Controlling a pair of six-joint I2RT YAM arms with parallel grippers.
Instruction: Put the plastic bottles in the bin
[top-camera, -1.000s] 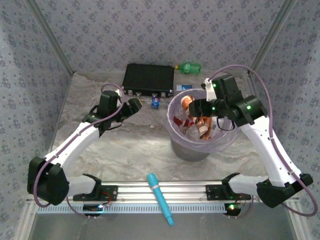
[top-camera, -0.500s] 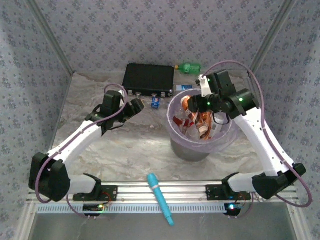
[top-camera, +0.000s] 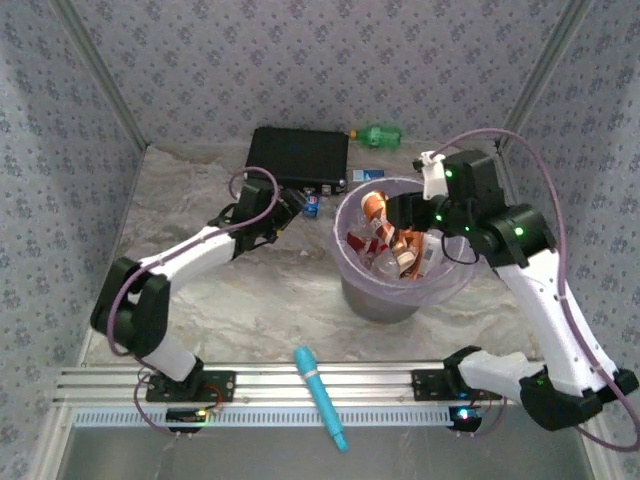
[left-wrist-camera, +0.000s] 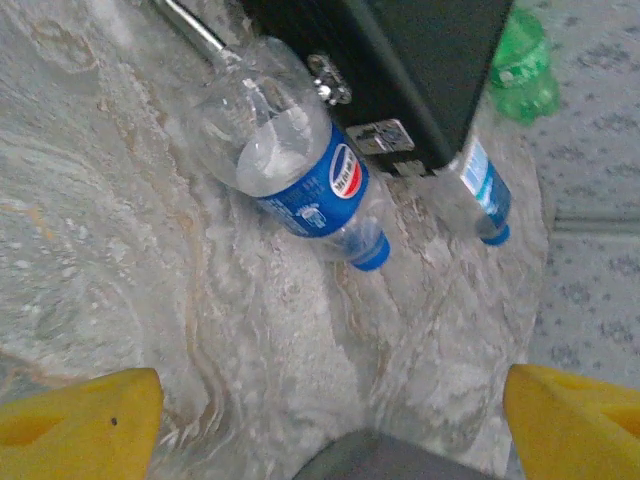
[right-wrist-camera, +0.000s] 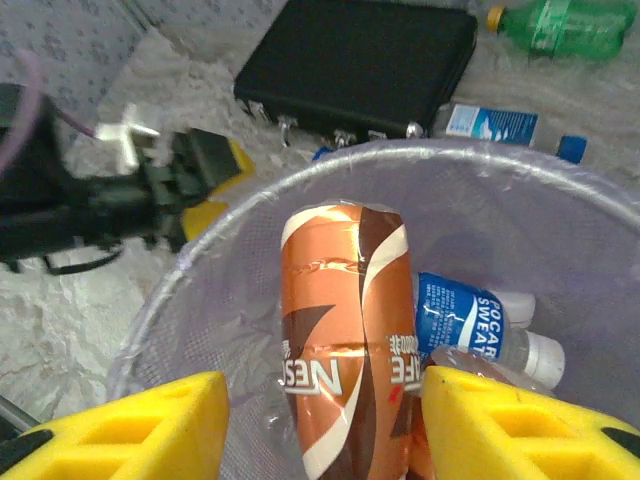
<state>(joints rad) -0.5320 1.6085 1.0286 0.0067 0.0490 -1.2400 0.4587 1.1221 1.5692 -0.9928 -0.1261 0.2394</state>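
Observation:
My left gripper (top-camera: 292, 207) is open and low over the table, its yellow fingertips (left-wrist-camera: 80, 420) wide apart. Ahead of it, beside the black box, lies a clear bottle with a blue label and blue cap (left-wrist-camera: 300, 172) (top-camera: 311, 203). A second blue-labelled bottle (left-wrist-camera: 486, 196) (top-camera: 368, 174) and a green bottle (top-camera: 378, 135) (left-wrist-camera: 522, 65) lie further back. My right gripper (top-camera: 393, 213) hangs open over the lilac-lined bin (top-camera: 352, 265). An orange can (right-wrist-camera: 345, 330) stands inside the bin between the spread fingers (right-wrist-camera: 130, 430), with a gap on its left side. A blue-labelled, white-capped bottle (right-wrist-camera: 465, 320) lies beside it.
The flat black box (top-camera: 298, 158) (right-wrist-camera: 360, 65) sits at the back, right behind the blue-capped bottle. A cyan stick (top-camera: 320, 396) lies across the front rail. Patterned walls close in the left, back and right sides. Open marbled tabletop lies left of the bin.
My left arm has reached forward and right, ending close to the black box and the blue-capped bottle. My right arm has risen slightly, still over the bin.

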